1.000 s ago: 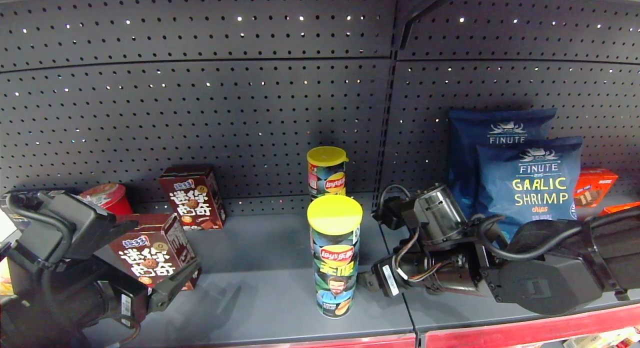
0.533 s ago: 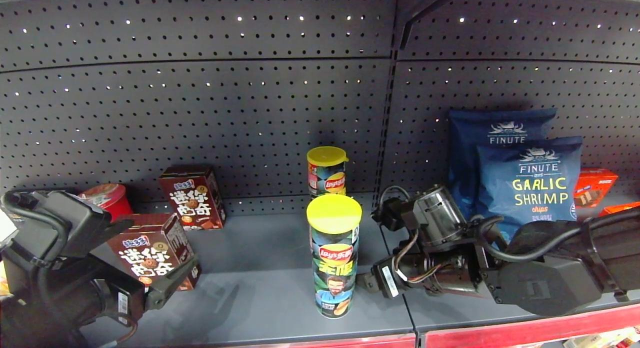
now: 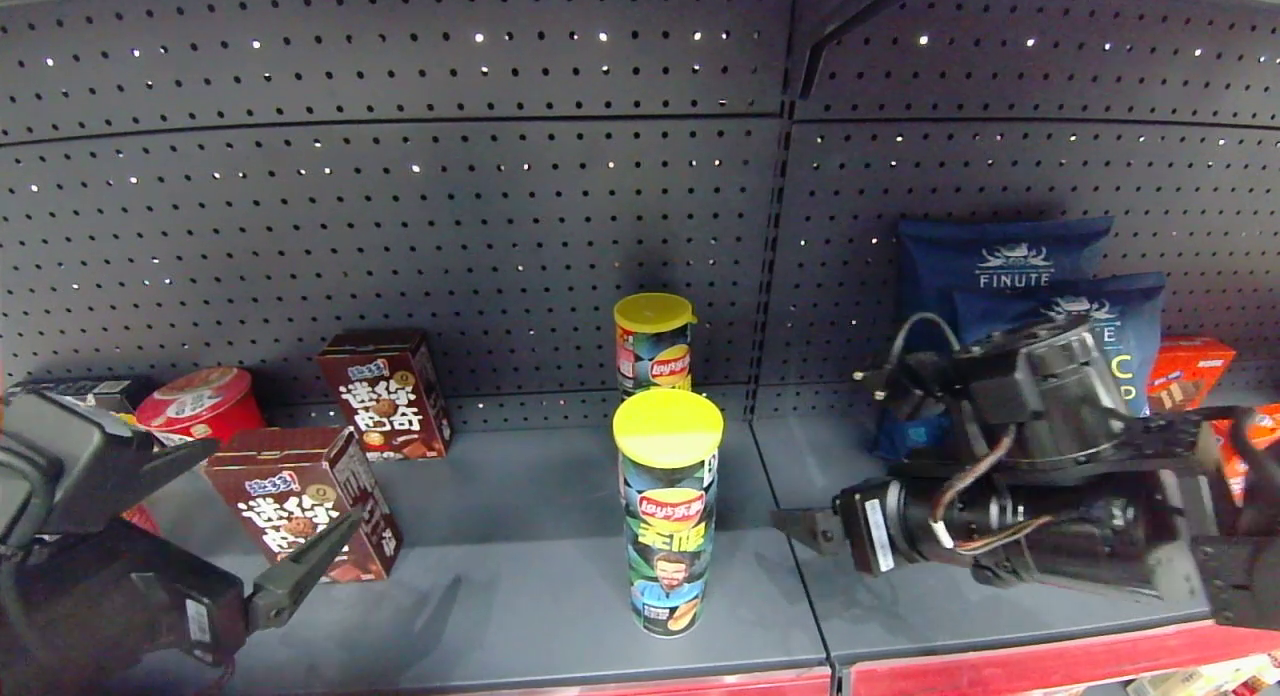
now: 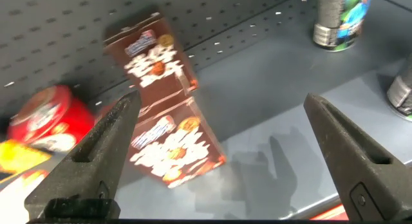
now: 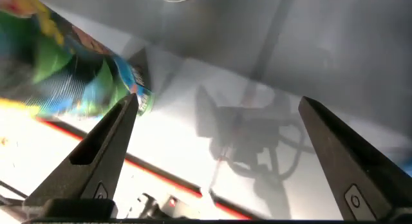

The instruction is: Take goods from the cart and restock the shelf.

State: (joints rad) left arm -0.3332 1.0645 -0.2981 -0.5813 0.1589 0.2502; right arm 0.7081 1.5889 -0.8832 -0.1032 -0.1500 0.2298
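Head view: front chip can [image 3: 668, 511] stands upright on the shelf [image 3: 540, 586] near its front edge, long axis vertical, directly ahead of a rear chip can [image 3: 654, 341] at the pegboard. Right pincer [image 3: 795, 526] sits low over the shelf, to the can's right and apart from it, pointing at its lower half. Left pincer [image 3: 288, 480] hovers in front of the nearer brown biscuit box [image 3: 300, 501], fingers spread, nothing held. Right arm is the nearer one to the can. Blue chip bags [image 3: 1000, 256] lean on the back panel behind the right arm.

Left wrist view: fingers wide apart and empty; two biscuit boxes and a red tin [image 4: 48, 121] lie beyond them, the can's base farther off.

Right wrist view: fingers apart, empty; the can [image 5: 71, 76] is blurred, just outside one finger, not between them.

Judgement: both pincers carry nothing, so the next move calls for fetching stock from the cart. Shelf deck is flat grey metal, with open room around the can.
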